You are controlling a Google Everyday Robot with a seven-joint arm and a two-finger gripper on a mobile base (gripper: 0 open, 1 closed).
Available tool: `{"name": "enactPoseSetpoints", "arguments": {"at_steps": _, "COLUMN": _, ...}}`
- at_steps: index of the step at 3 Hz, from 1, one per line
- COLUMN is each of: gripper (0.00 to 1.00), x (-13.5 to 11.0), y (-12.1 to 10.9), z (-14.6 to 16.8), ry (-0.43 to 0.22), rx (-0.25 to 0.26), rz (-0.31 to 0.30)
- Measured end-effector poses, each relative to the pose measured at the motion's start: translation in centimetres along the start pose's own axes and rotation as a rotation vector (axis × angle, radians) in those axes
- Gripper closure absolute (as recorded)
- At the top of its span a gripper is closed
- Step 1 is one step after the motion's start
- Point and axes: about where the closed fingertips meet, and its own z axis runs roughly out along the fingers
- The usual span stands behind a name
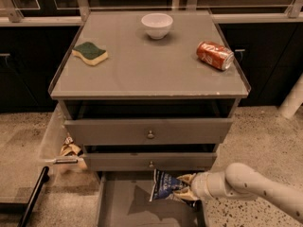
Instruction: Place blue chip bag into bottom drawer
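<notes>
Blue chip bag (163, 185) hangs pinched in tool (182, 189) above bottom drawer (122, 208).

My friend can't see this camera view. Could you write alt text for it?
A robot's gripper holds a blue chip bag over the open bottom drawer of a grey cabinet. On top sit a white bowl, a sponge and a red soda can on its side.

No wording can be read anywhere. The white lettering on the blue chip bag (164, 187), held over the open bottom drawer (124, 213) of the cabinet (147, 74), cannot be made out. The gripper (185, 189) pinches the bag's right edge. White script on the red soda can (215, 55) — lying on the cabinet's top, right side — is likewise illegible.
</notes>
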Motion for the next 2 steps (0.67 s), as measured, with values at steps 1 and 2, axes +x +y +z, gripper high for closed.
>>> {"name": "enactPoseSetpoints", "arguments": {"at_steps": 1, "gripper": 1.00, "x": 5.74, "y": -1.77, "z": 4.36, "ry": -0.032, "rx": 0.047, "rz": 0.015}}
{"name": "enactPoseSetpoints", "arguments": {"at_steps": 2, "gripper": 1.00, "x": 5.93, "y": -1.87, "z": 4.58, "ry": -0.035, "rx": 0.048, "rz": 0.019}}
